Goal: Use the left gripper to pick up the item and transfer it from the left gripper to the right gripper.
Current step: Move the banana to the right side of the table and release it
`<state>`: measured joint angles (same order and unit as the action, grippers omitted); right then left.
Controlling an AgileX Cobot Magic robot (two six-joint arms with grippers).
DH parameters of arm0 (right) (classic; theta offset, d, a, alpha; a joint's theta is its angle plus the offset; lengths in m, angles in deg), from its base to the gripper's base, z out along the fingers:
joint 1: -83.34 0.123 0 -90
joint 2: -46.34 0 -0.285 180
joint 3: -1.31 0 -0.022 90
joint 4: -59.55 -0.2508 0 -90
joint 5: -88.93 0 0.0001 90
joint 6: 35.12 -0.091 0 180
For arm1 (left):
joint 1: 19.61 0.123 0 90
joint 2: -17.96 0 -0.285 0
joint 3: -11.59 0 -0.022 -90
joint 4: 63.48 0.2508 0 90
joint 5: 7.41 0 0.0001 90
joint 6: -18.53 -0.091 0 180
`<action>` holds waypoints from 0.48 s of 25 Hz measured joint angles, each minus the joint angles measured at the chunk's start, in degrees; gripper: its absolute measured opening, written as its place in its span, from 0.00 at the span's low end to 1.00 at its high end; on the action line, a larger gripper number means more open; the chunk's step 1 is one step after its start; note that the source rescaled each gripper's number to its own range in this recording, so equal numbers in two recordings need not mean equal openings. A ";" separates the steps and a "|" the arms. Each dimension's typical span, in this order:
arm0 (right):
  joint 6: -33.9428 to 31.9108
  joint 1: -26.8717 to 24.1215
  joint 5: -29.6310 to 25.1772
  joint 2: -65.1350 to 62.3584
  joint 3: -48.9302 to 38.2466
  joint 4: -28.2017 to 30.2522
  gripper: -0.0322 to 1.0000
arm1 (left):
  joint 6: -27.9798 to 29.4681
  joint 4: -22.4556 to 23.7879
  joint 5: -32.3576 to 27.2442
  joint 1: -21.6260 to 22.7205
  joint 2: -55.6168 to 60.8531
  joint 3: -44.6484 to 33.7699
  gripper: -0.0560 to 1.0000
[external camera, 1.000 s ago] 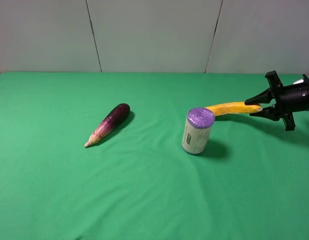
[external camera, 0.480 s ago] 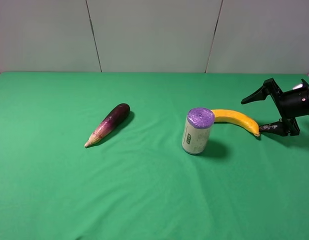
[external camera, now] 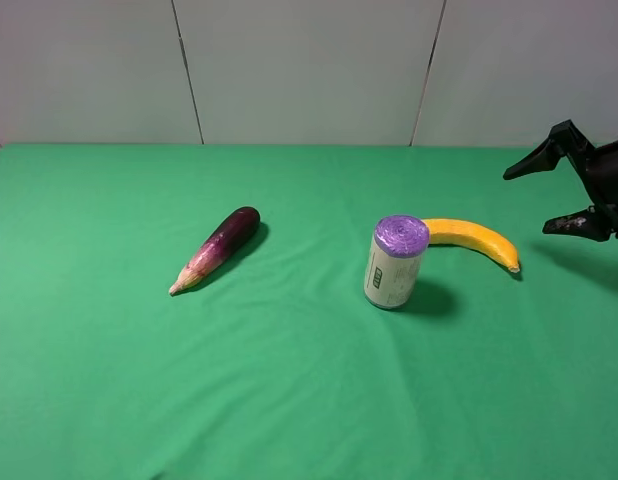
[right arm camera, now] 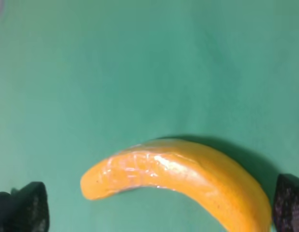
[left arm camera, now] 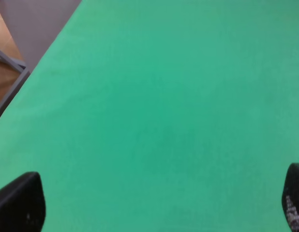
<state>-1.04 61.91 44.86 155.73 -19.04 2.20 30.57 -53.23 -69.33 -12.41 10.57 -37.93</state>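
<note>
my right tool point(external camera: 574, 190) sat spread wide and empty, above the bench point(external camera: 289, 380) just right of the banana point(external camera: 476, 241). banana lay flat on the green, one end hidden behind the purple-topped can point(external camera: 396, 262). left tool point(left arm camera: 154, 205) spread too, over bare green.

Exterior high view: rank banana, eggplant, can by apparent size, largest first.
1. Banana and eggplant: similar length, too close to rank; the can hides the banana's near end.
2. Can: shorter but thicker.
</note>
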 joint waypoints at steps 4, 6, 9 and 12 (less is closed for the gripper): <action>-1.95 0.00 -0.18 -3.91 0.00 3.68 1.00 | 0.00 0.00 0.00 0.00 0.00 0.00 0.98; -2.80 0.00 -0.71 -5.78 0.00 5.22 1.00 | 0.00 0.00 0.00 0.00 0.00 0.00 0.98; -4.19 0.00 -1.76 -8.98 0.00 7.67 1.00 | 0.00 0.00 0.00 0.00 0.00 0.00 0.98; -5.83 0.00 -2.66 -12.63 0.00 9.93 1.00 | 0.00 0.00 0.00 0.00 0.00 0.00 0.98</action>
<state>-6.87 61.91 42.20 143.11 -19.04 12.14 30.57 -53.23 -69.33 -12.41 10.57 -37.93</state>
